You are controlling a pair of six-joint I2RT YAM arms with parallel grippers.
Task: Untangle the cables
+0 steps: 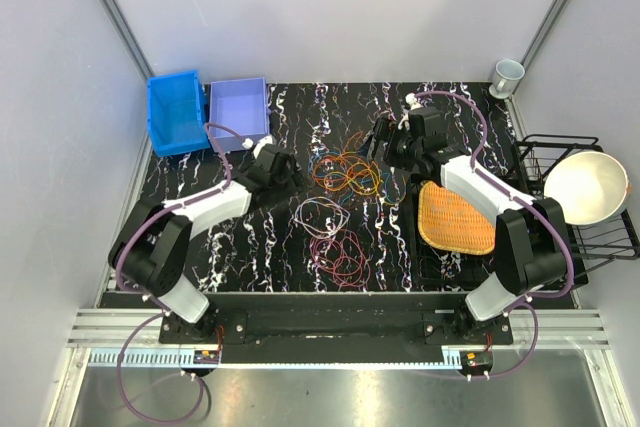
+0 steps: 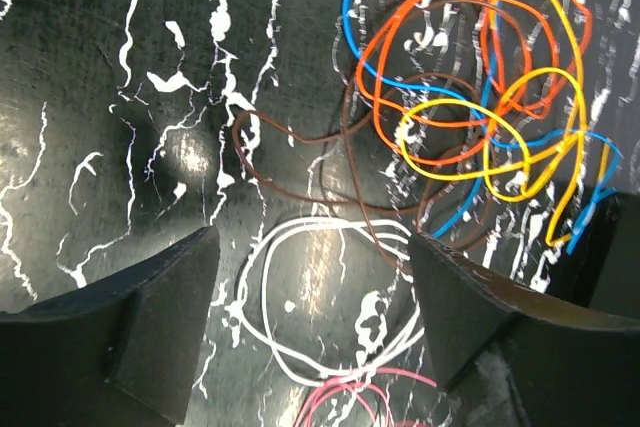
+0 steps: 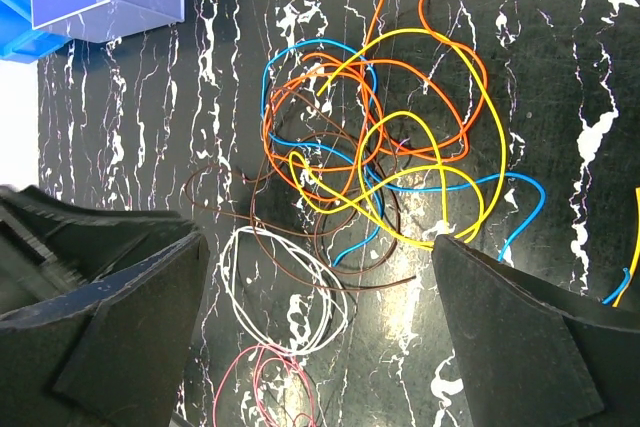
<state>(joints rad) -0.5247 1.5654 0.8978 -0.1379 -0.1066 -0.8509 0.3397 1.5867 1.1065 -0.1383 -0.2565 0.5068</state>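
While both are held spread and empty, the cables (image 1: pixel 345 172) are seen between left gripper (image 1: pixel 292 177) and right gripper (image 1: pixel 380 140).

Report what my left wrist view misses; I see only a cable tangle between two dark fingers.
Observer: The right gripper hangs open at the right edge of the orange, yellow and blue tangle, with nothing between its fingers.
Operator: Name what lies closest to the near edge.
Observer: A bunch of magenta cables lies nearer the near edge of the table than the white loop.
Operator: Find me a container.
Observer: A blue bin and a lavender bin stand side by side at the table's far left corner.
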